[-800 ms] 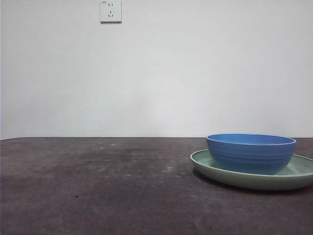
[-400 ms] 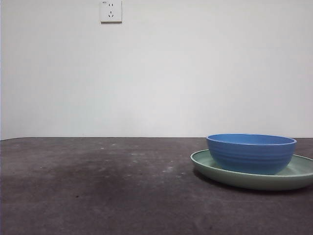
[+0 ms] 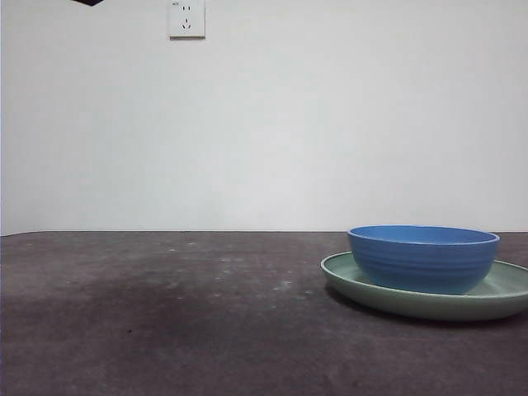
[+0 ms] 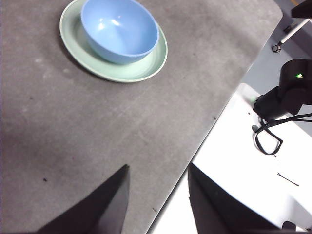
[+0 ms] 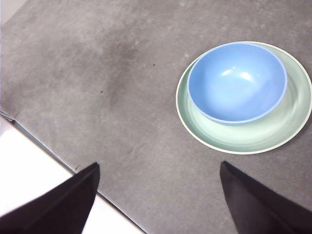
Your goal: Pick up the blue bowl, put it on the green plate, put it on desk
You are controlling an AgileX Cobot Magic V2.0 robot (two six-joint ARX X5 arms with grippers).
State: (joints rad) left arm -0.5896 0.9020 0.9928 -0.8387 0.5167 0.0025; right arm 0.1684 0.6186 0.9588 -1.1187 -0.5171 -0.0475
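Note:
The blue bowl (image 3: 423, 257) sits upright and empty inside the green plate (image 3: 346, 276), which rests on the desk (image 3: 165, 313) at the right. From above, the left wrist view shows the bowl (image 4: 119, 29) on the plate (image 4: 146, 68) far from my left gripper (image 4: 158, 178), which hangs open over the desk edge. My right gripper (image 5: 160, 168) is open wide, high above the desk, with the bowl (image 5: 237, 80) and plate (image 5: 282, 124) beyond it. Neither gripper holds anything. A black arm tip (image 3: 87, 2) shows at the front view's top left.
A wall socket (image 3: 186, 18) is on the white wall behind. Beside the desk, a white surface (image 4: 243, 161) carries a black device with cables (image 4: 280, 100). The desk edge (image 5: 58, 163) runs close to the right gripper's jaws.
A black arm tip has come into the top left corner of the front view. Bowl and plate have not moved.

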